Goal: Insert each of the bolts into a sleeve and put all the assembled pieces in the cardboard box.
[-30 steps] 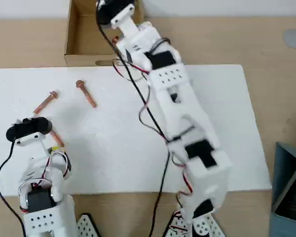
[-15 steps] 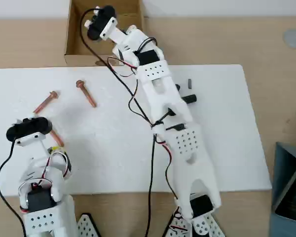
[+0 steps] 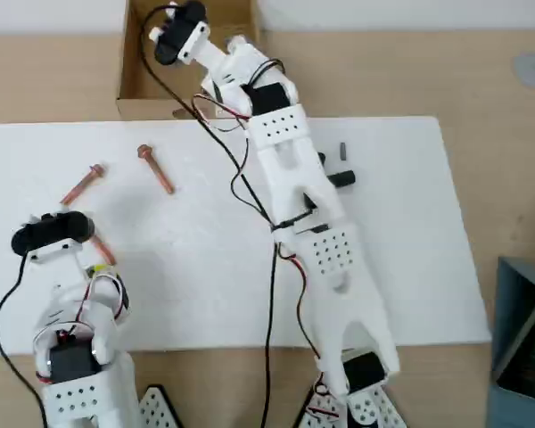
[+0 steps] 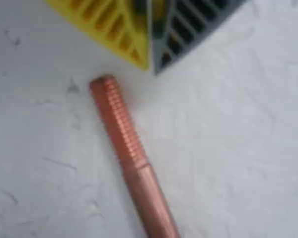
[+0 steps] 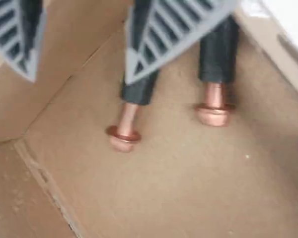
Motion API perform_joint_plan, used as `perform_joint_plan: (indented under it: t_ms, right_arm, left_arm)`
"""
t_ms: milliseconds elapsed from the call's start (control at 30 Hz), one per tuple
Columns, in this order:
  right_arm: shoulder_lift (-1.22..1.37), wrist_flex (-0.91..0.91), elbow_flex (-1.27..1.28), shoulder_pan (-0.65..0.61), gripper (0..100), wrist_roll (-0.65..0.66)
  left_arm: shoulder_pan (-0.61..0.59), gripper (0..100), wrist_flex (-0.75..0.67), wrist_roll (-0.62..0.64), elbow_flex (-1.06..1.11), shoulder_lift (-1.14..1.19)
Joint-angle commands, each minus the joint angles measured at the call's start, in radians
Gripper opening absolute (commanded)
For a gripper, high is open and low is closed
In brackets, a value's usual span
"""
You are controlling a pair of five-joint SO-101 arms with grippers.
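Left wrist view:
- copper threaded bolt (image 4: 126, 158) cut off by picture edge, head end beyond frame
- yellow and dark grey ribbed fingers (image 4: 114, 29) of left gripper (image 4: 150, 67) cropped, bases beyond frame

Right wrist view:
- upper part of black tube sleeve (image 5: 139, 89) and of second black sleeve (image 5: 216, 59) hidden behind blurred grey ribbed finger (image 5: 174, 34) of right gripper (image 5: 79, 74)

High view:
- brown cardboard box (image 3: 132, 80) cropped at top, floor partly covered by right arm (image 3: 285, 169)
- same bolt (image 3: 102, 251) half hidden under left arm's black wrist head (image 3: 52, 234)
- black sleeve on white mat (image 3: 341, 179) partly behind right arm
- blue-grey bin (image 3: 522, 339) cropped at side
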Motion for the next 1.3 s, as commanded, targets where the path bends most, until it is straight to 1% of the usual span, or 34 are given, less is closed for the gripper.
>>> perform_joint_plan:
  t_ms: [0, 300, 567, 800, 933, 1000, 1100, 1167, 1267]
  right_arm:
    - [-0.016, 0.114, -0.15, 0.018, 12.8, -0.02]
    - [-0.018, 0.454, -0.464, 0.039, 12.8, -0.021]
    - [-0.142, 0.644, -0.458, 0.084, 12.7, -0.021]
    - [-0.291, 0.924, -0.456, 0.087, 12.7, -0.021]
    - [-0.371, 0.927, -0.447, 0.102, 12.7, -0.021]
    - [-0.412, 0.928, -0.403, 0.105, 12.7, -0.026]
    - [-0.495, 0.928, -0.259, 0.119, 12.7, -0.089]
    - [-0.584, 0.928, -0.13, 0.127, 12.7, -0.13]
    - [-0.743, 0.927, 0.12, 0.136, 12.7, -0.155]
  left_arm:
    - [-0.009, 0, -0.006, 0.0, -0.005, -0.005]
    - [-0.009, 0, -0.006, 0.002, -0.005, -0.005]
    - [-0.011, 0, -0.006, 0.002, -0.005, -0.005]
    - [-0.011, 0, -0.006, 0.002, -0.005, -0.005]
    - [-0.011, 0, -0.006, 0.002, -0.005, -0.005]
    - [-0.011, 0, -0.006, 0.002, -0.005, -0.005]
    - [-0.011, 0, -0.006, 0.003, -0.005, -0.005]
    - [-0.011, 0, -0.006, 0.003, -0.005, -0.005]
    - [-0.011, 0, -0.006, 0.003, -0.005, -0.005]
